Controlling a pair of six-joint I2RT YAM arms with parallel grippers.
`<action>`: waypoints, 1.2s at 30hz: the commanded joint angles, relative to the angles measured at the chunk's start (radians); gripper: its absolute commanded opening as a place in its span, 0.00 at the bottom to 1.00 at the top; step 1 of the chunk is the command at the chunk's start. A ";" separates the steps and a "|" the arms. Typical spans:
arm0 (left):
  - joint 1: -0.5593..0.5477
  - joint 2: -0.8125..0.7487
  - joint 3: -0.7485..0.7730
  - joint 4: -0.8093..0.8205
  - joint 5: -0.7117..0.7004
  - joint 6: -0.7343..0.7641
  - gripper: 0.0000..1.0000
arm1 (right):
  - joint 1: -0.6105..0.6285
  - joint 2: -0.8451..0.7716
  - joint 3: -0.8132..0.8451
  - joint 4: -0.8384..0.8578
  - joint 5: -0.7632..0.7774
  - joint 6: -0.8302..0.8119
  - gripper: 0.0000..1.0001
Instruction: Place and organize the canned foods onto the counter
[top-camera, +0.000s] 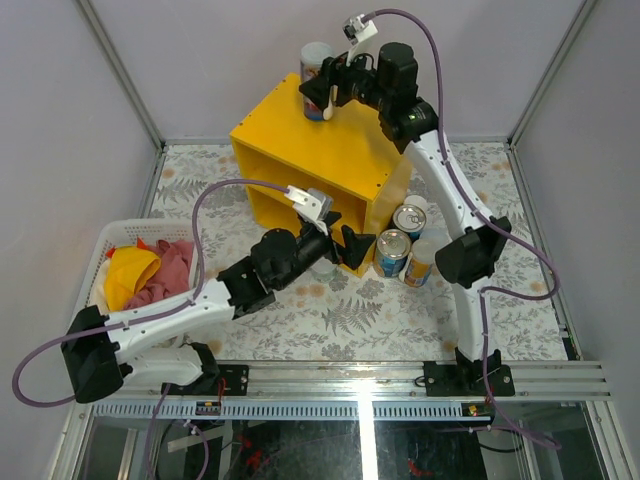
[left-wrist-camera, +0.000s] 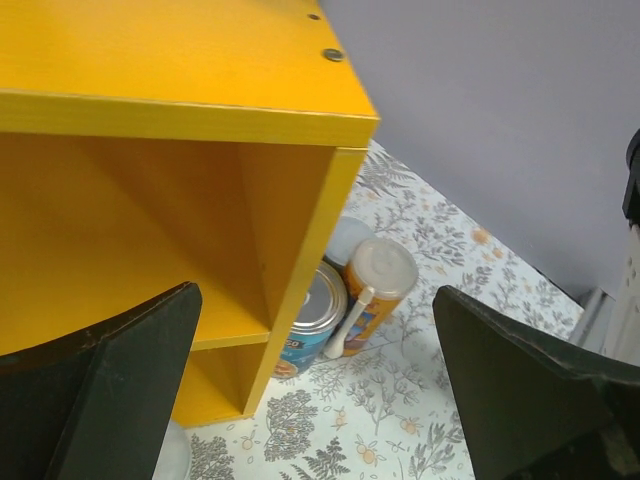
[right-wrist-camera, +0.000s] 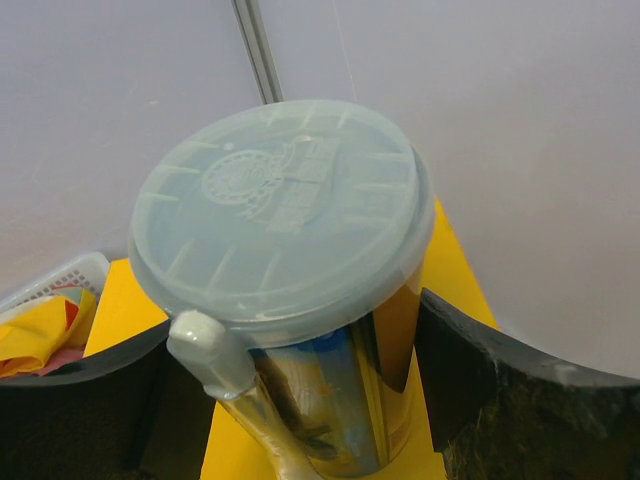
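Start at the left edge of the table, where the laundry basket sits with its heap of cloth, no part of your job. Moving in, your left gripper is held high at the front of the counter, fingers spread right out and nothing between them, so that hand is free. A pale rounded edge peeks out beneath one finger in the wrist view, too little to name. Through those spread fingers you look into the counter's upper compartment, and the part you can see is bare. Now up to the flat top: your right gripper is at the far corner, clamped on a pale-lidded can, a finger on each side. Whether the can's base has met the yellow wood, you can't tell from here. That's the only can up there. Carry on right, and down on the table against the counter's right side there's the backlog: a steel can at the front, a second steel can behind it, and a yellow tube just beside them. So by my reckoning you're early on: one can close to placed, at least three waiting on the table, and no tidy row on top yet.
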 joint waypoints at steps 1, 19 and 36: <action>-0.007 -0.042 -0.024 -0.012 -0.131 -0.016 1.00 | 0.027 0.061 0.093 0.008 -0.012 0.054 0.38; -0.008 -0.115 -0.032 -0.074 -0.272 0.008 1.00 | 0.073 0.144 0.136 0.137 0.093 0.068 0.94; -0.020 -0.133 0.163 -0.207 -0.394 0.026 1.00 | 0.072 -0.088 -0.087 0.168 0.131 0.045 1.00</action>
